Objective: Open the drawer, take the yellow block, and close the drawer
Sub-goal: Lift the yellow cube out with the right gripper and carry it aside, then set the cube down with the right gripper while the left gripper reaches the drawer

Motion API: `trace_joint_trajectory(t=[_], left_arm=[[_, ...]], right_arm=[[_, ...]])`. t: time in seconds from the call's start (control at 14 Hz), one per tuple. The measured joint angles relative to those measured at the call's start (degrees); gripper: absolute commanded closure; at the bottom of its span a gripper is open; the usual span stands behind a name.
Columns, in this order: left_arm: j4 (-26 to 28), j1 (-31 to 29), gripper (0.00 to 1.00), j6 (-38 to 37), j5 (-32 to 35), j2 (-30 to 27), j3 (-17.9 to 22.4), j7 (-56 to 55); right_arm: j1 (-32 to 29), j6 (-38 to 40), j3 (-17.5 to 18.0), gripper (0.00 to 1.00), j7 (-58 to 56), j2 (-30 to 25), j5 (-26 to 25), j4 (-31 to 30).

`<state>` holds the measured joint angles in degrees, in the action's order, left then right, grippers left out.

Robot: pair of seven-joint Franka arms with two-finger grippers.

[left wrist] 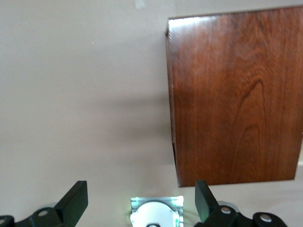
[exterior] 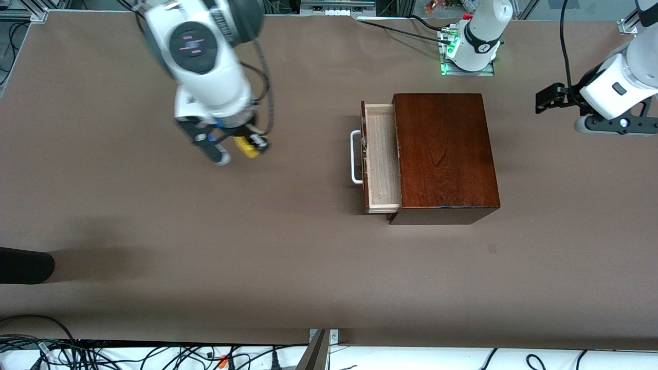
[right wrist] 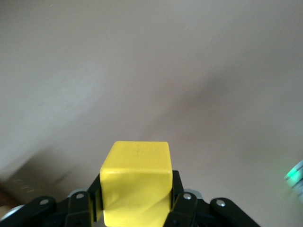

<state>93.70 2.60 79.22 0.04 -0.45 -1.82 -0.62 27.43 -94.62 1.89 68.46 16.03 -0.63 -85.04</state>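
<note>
Nearest the front camera, the brown surface (exterior: pixel 216 267) lies bare of task things. Next up, the wooden box (exterior: pixel 444 154) sits toward the left arm's end, its drawer (exterior: pixel 381 159) pulled partly out; the pale interior shows no contents from here. White handle (exterior: pixel 355 157) faces the right arm's end. Drawer looks rigid, sliding on plain wood; best taken by the bar handle or pushed flat on its front panel to shut it. Farther up, the right hand (exterior: pixel 245 146) hangs over open surface, well apart from the box, closed on the block (exterior: pixel 248 147). Right wrist view confirms: block (right wrist: pixel 137 182) sits between the fingers (right wrist: pixel 182 196), pinched on two opposite faces, upper faces clear. Block looks light, stiff, smooth-sided; a squeeze across flat faces should hold, though a slick face could slip if the grip eases. Judgement: block is out, drawer not yet closed. Left hand (exterior: pixel 545 98) waits over the surface at its own end, beside the box; in the left wrist view its fingers (left wrist: pixel 75 201) stand wide apart, holding nothing.
</note>
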Motion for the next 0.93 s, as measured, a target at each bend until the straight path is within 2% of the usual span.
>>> trace_joint_trajectory(t=[0.21,0.5,0.71,0.93], left_arm=[[0.27,0.57,0.00,-0.52,-3.02,1.16,-2.98,0.44],[0.20,1.25,0.00,-0.02,-3.50,5.81,-13.83,3.04],[-1.57,1.61,0.00,3.38,-3.55,10.63,-21.90,6.07],[-3.25,2.90,0.00,10.31,-3.54,16.47,-28.02,10.75]], right_arm=[[-0.19,-0.14,-11.34,1.00,-20.70,-4.25,1.63,-7.17],[-0.49,-3.10,-25.04,1.00,-45.59,-5.44,4.49,-13.20],[-0.64,-11.45,-31.09,1.00,-60.05,-5.07,5.41,-19.64],[-2.76,-20.21,-33.42,1.00,-73.79,-2.30,10.01,-25.34]])
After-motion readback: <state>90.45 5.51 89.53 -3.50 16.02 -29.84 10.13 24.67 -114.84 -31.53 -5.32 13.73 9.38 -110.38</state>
